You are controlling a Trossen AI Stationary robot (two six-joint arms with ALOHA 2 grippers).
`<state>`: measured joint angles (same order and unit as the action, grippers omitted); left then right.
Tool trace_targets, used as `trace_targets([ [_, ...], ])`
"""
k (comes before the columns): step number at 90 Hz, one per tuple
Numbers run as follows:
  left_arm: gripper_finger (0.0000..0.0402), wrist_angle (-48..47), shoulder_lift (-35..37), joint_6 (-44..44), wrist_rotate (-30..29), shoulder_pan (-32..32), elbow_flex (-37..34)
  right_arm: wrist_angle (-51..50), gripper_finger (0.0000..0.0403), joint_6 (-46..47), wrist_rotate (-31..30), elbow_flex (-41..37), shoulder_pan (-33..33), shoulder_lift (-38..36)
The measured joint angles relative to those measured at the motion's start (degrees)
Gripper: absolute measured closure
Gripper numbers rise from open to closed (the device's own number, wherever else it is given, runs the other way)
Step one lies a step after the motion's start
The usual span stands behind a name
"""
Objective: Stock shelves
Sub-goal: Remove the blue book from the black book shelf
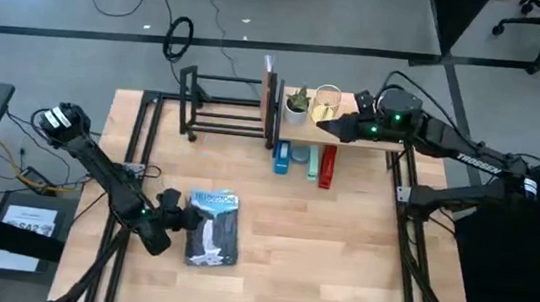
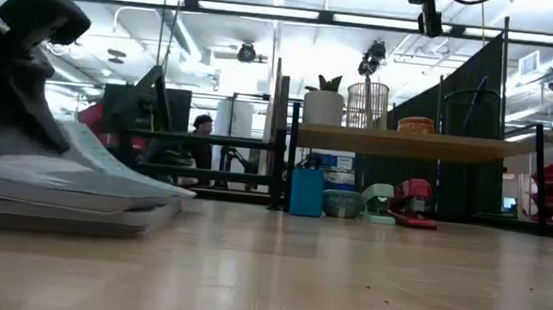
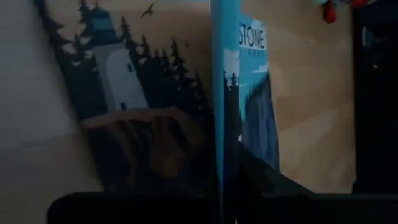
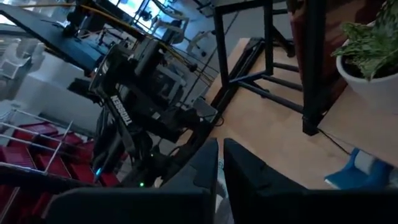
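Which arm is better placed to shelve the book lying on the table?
Left. The left gripper is at the book's edge, apparently gripping it. The right gripper hovers far off over the wooden shelf.

1. The table is seen from directly overhead in the high view; both arms, the black rack and the wooden plank shelf are all included, at a distance.
2. The scene is viewed level from tabletop height in the low view, facing the shelf and the room beyond; the book is very near the lens.
3. The same book is seen at close range in the left wrist view, just ahead of the left gripper.
4. From the right gripper, above the shelf, the right wrist view looks down across the table toward the far left arm; the potted plant beside it is shared with the high and low views.
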<state>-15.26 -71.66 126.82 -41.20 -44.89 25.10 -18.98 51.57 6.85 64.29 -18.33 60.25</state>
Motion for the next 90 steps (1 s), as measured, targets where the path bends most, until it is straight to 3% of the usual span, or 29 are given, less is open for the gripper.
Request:
trace_targets([
  [18,0.0394,-2.2,0.2,1.0,1.0,3.3,1.1,0.0,0.0403,0.0,0.0,0.0,0.2,0.0],
  [33,0.0394,-9.4,0.2,1.5,6.6,5.2,3.5,0.0,0.0403,0.0,0.2,0.0,0.2,0.0],
  [46,0.0388,-10.2,0.2,1.4,9.0,5.6,3.7,0.0,0.0403,-0.2,0.2,0.0,0.2,0.0],
  [79,0.0278,-8.9,0.2,-1.6,11.6,5.9,3.7,0.0,0.0403,-0.2,0.2,0.0,0.2,0.0],
  [90,0.0268,-9.6,0.2,-0.6,12.1,5.9,3.7,0.0,0.0403,-0.2,0.2,0.0,0.2,0.0],
])
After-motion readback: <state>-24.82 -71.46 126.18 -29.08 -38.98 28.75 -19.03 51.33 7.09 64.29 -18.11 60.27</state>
